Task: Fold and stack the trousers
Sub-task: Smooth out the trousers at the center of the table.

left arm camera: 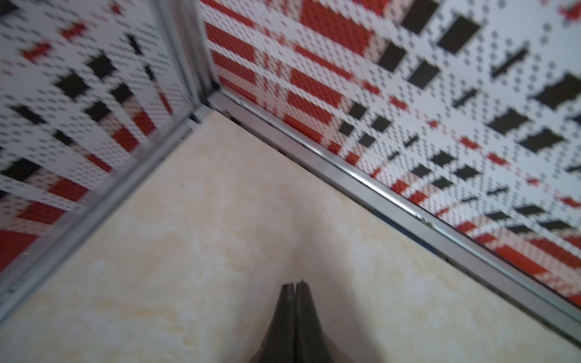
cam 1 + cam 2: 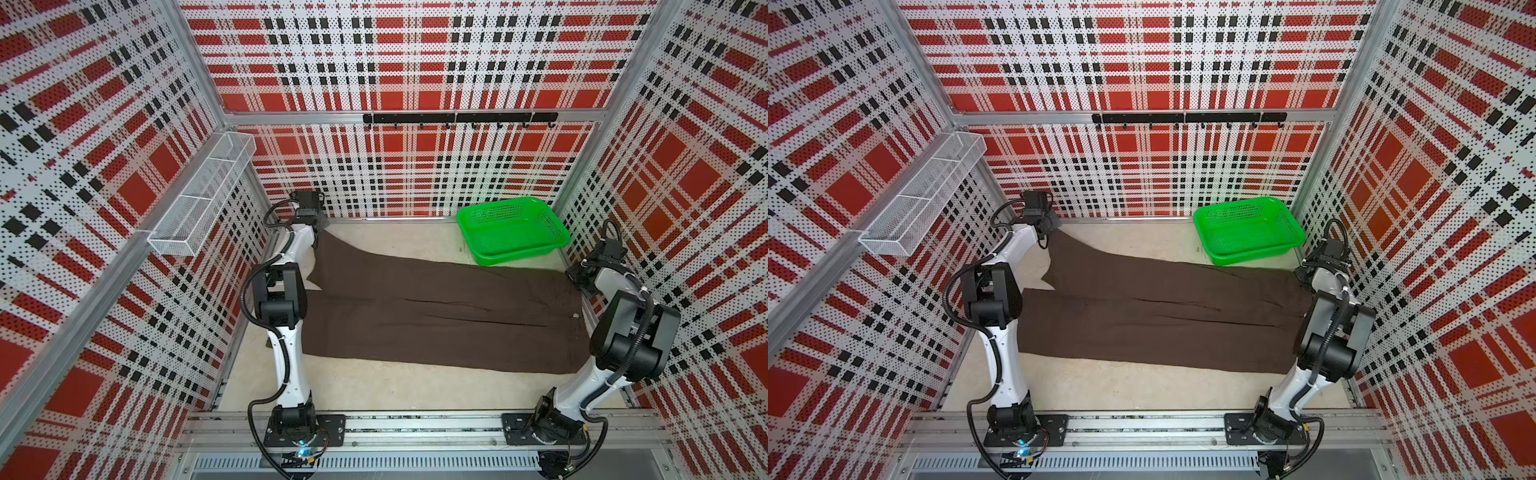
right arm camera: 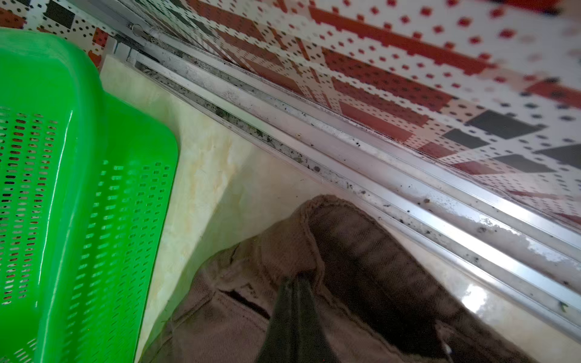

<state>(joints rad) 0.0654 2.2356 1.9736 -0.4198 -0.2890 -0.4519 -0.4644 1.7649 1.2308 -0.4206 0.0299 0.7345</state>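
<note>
Trousers (image 2: 436,316): flat on the desk (image 2: 374,386), unfolded; waistband at my right gripper (image 3: 298,276), legs running off toward the left one.
Right gripper: pressed together, pinching the waistband's corner as I judge it (cloth puckers at its tips); green basket (image 3: 94,125) just beside it.
Left gripper (image 1: 295,284): pressed together; bare desk ahead of its tips, a leg hem's corner held in them.
Fold: I'd pinch both ends, lift level, lay the far edge over the near one; keep clear of the basket.

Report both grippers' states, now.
The left gripper: closed on the trousers at a leg hem.
The right gripper: closed on the trousers at the waistband.
</note>
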